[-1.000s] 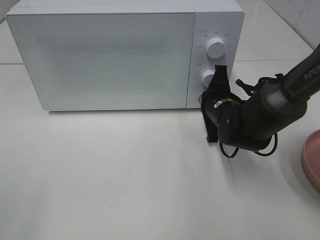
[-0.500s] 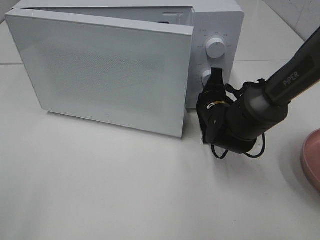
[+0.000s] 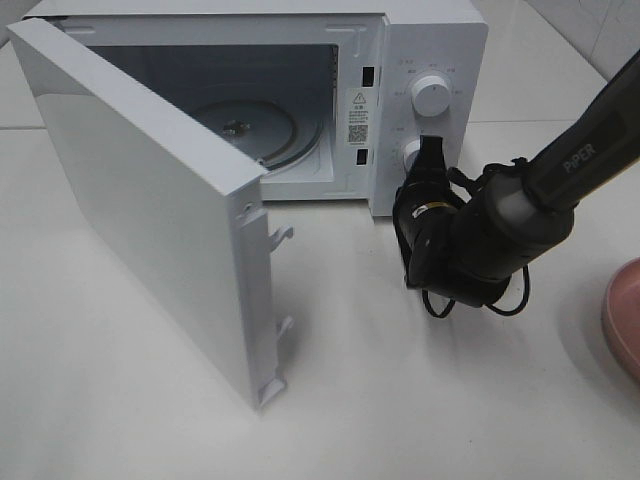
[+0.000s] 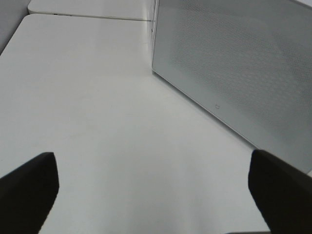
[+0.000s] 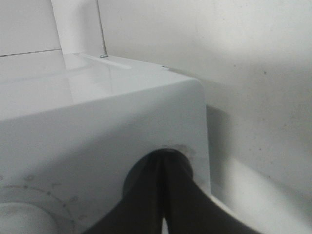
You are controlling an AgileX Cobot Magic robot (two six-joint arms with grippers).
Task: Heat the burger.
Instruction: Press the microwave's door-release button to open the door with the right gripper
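Farthest left, seen only from its own wrist camera, the left jaws stand wide apart with nothing between them, their two dark fingers (image 4: 29, 190) hanging over the bare white counter (image 4: 97, 112) and facing the speckled outer face of the door (image 4: 234, 63). From the high camera that door (image 3: 130, 200) stands wide open on its left-hand hinge, its free edge with two latch hooks reaching toward the front of the counter (image 3: 400, 400). Behind it the white microwave (image 3: 430, 40) shows its chamber, which holds only a round glass turntable (image 3: 260, 125) (a warning sticker sits on the front frame just right of the opening). Right of the chamber is the control panel with an upper dial (image 3: 431, 95) and a lower dial (image 3: 410, 153), the second partly hidden. The right arm (image 3: 500, 235) reaches in from the right, and the right jaws are pressed together on nothing, their tips at the panel just beside the lower dial; whether they touch it I cannot tell. At the far right edge lies part of a pink plate (image 3: 625, 320), its visible slice bare. The burger shows in none of the views, so I cannot tell where it is.
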